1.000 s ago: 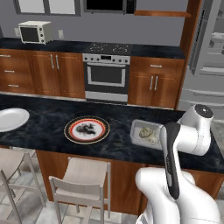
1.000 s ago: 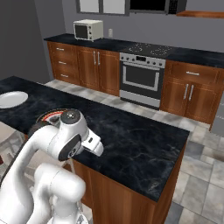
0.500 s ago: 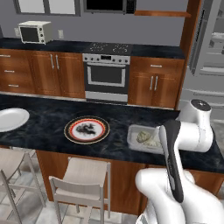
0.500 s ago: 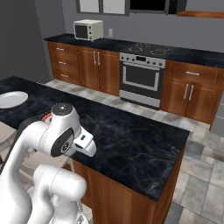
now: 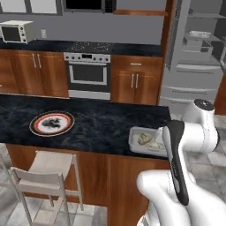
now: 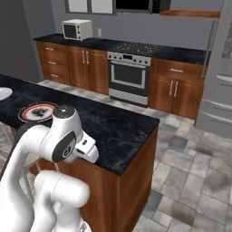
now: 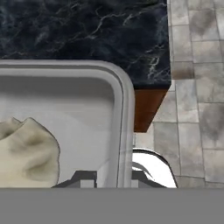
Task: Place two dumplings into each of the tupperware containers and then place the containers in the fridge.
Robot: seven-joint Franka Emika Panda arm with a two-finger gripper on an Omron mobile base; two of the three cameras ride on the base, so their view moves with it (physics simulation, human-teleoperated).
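The tupperware container (image 7: 65, 96) with dumplings (image 7: 26, 151) in it is held up over the counter's (image 5: 101, 126) near right corner, its rim pinched between my gripper's (image 7: 113, 180) nearly closed fingers, fridge well off beyond the corner.

You see a black marbled island counter (image 5: 101, 126) across mid-frame in the left base view, carrying a red-rimmed plate (image 5: 51, 123) at left, while a pale tupperware container (image 5: 150, 140) with dumplings (image 5: 148, 140) overhangs its lower-right edge.
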